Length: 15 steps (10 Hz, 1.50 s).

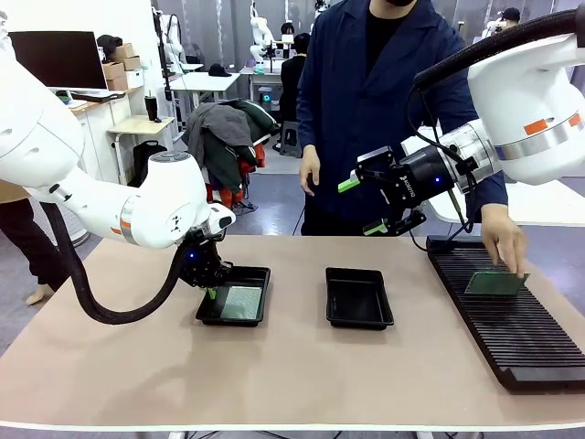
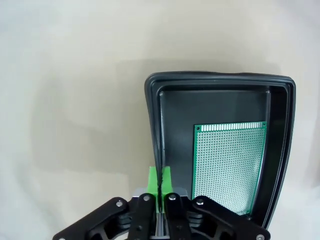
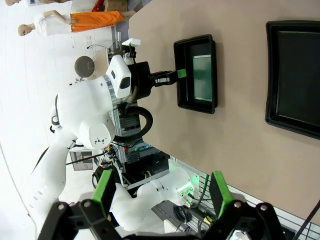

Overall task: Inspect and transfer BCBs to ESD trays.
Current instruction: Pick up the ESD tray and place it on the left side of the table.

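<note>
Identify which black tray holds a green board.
The left tray, at the left gripper: a green board lies inside; the middle tray holds none.

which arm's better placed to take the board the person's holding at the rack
Right. The right gripper is open and raised near the rack, close to the person's hand and its board. The left gripper is shut on the rim of the left tray, far from it.
</note>
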{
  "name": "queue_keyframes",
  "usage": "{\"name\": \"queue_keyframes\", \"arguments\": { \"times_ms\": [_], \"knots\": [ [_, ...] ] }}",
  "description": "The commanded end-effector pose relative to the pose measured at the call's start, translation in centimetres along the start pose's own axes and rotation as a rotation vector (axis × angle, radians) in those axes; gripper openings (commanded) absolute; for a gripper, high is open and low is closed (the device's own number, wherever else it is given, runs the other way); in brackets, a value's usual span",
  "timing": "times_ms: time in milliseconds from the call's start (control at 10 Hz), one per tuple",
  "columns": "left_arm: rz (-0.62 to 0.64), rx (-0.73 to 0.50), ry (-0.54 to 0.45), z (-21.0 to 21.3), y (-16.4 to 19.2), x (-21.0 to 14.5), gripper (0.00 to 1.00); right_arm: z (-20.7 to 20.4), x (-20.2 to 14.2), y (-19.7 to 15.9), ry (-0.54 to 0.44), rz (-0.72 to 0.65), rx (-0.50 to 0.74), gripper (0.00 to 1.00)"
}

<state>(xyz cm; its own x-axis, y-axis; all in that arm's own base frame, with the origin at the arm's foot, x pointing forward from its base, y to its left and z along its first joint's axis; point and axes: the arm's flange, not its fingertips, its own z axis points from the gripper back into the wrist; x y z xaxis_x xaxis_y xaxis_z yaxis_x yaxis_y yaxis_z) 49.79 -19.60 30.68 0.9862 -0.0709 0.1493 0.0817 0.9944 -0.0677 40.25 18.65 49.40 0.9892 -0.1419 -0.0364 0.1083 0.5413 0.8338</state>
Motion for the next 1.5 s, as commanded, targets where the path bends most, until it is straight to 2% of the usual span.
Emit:
{"name": "queue_keyframes", "arguments": {
  "times_ms": [0, 300, 700, 1000, 1400],
  "knots": [
    [-0.001, 0.0, 0.0, 0.0, 0.0, 0.0, 0.0, -0.3, 0.3, 0.1, -0.016, -0.016, 0.006, 1.0],
    [0.0, 0.0, 0.0, 0.0, 0.0, 0.0, 0.03, -0.3, 0.3, 0.1, -0.016, -0.016, 0.006, 1.0],
    [0.005, -0.09, -0.036, 2.9, 4.3, -0.1, 0.03, -0.3, 0.3, 0.1, -0.016, -0.016, 0.006, 1.0],
    [0.023, -0.139, -0.048, 5.0, 10.1, -0.2, 0.03, -0.3, 0.3, 0.1, -0.016, -0.016, 0.006, 1.0],
    [0.042, -0.184, -0.032, 5.2, 18.0, 0.0, 0.03, -0.3, 0.3, 0.1, -0.016, -0.016, 0.006, 1.0]
  ]
}}
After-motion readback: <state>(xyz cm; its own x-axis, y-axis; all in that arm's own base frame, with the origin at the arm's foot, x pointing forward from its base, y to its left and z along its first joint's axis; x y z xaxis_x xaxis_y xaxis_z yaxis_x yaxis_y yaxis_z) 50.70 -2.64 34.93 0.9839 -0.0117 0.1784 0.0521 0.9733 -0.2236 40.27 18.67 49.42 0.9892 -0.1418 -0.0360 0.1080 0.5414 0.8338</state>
